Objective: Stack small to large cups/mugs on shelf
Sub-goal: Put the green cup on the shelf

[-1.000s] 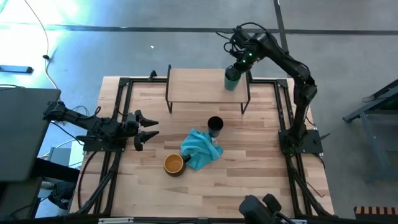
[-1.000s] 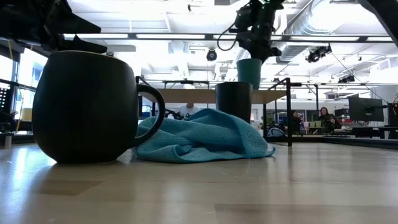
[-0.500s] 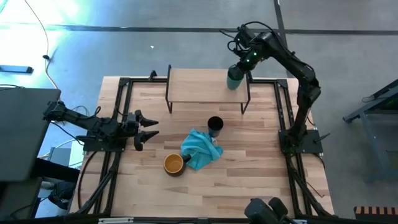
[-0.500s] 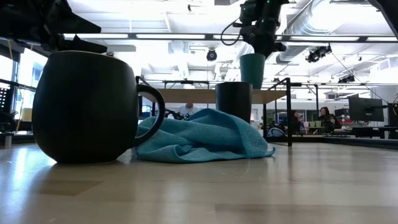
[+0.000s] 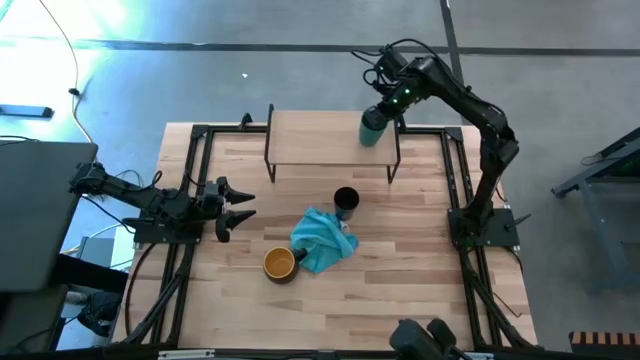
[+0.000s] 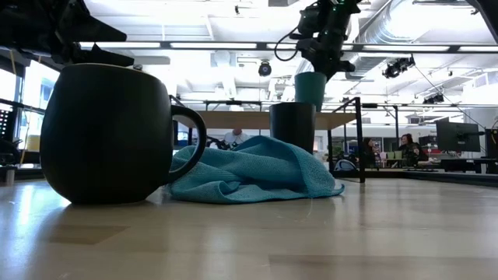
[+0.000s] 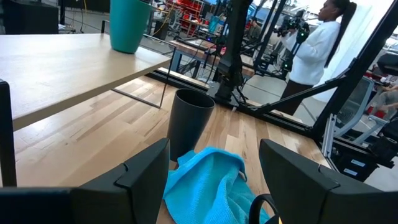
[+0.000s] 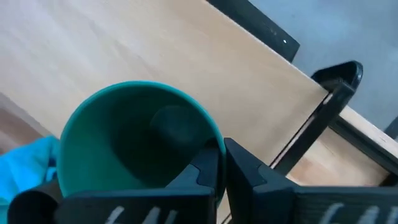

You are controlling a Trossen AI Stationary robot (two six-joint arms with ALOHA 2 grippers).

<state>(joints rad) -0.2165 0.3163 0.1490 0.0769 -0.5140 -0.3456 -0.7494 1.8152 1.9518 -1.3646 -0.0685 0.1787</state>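
My right gripper (image 5: 383,110) is shut on the green cup (image 5: 371,130) over the right end of the shelf (image 5: 315,140). In the low view the cup's base (image 6: 310,109) sits at the level of the shelf top; whether it touches the shelf I cannot tell. The black cup (image 5: 346,203) stands upright on the table beside the teal cloth (image 5: 322,241). The dark mug (image 5: 280,264), yellow-orange inside, stands at the cloth's near left side. My left gripper (image 5: 240,207) waits open at the table's left side. My right gripper holds the green cup by its rim (image 8: 217,144), on the side nearest the wrist. One finger (image 8: 205,171) is inside the cup and the other (image 8: 245,171) is outside. The fingers come from above, pointing down. The cup hangs upright below them.
The shelf's black legs (image 5: 393,160) stand on the far half of the table. Black frame rails (image 5: 200,150) run along the table's left and right sides. People show in the room beyond (image 7: 314,43). Bare shelf board lies left of the green cup.
My right gripper carried the green cup a little up and toward the table's right, then came back left and lower over the shelf's right end. It stayed shut on the cup, which stayed upright.
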